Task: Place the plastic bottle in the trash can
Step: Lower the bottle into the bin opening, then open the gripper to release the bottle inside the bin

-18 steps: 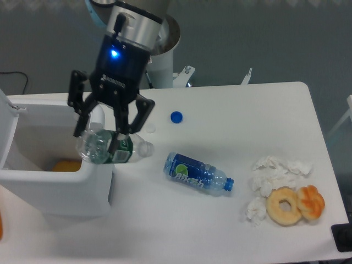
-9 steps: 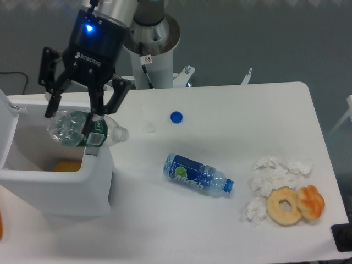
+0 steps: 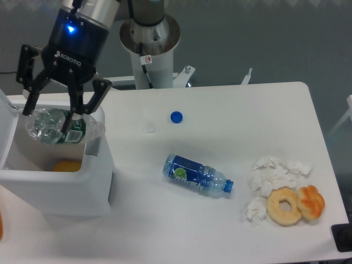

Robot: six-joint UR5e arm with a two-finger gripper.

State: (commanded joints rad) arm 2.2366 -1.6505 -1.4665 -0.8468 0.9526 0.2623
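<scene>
The plastic bottle point(image 3: 58, 126) is clear and wrinkly with a dark green label band. It lies sideways in my gripper point(image 3: 48, 122), whose fingers are shut on it. The gripper holds it over the open top of the white trash can point(image 3: 60, 187) at the left of the table. The bottle's neck points right, over the can's right wall. The can's lid point(image 3: 4, 129) stands open on its left side. Something orange point(image 3: 66, 165) lies inside the can.
A clear bottle with blue label and blue cap point(image 3: 197, 175) lies mid-table. A loose blue cap point(image 3: 176, 116) and a small clear cap point(image 3: 149, 128) lie behind it. Crumpled tissues point(image 3: 269, 176), a doughnut point(image 3: 284, 206) and an orange pastry point(image 3: 311, 201) sit at the right. The arm's white base point(image 3: 150, 49) stands behind.
My gripper has carried the plastic bottle leftward and slightly up, from beside the can's right wall to over its open top.
</scene>
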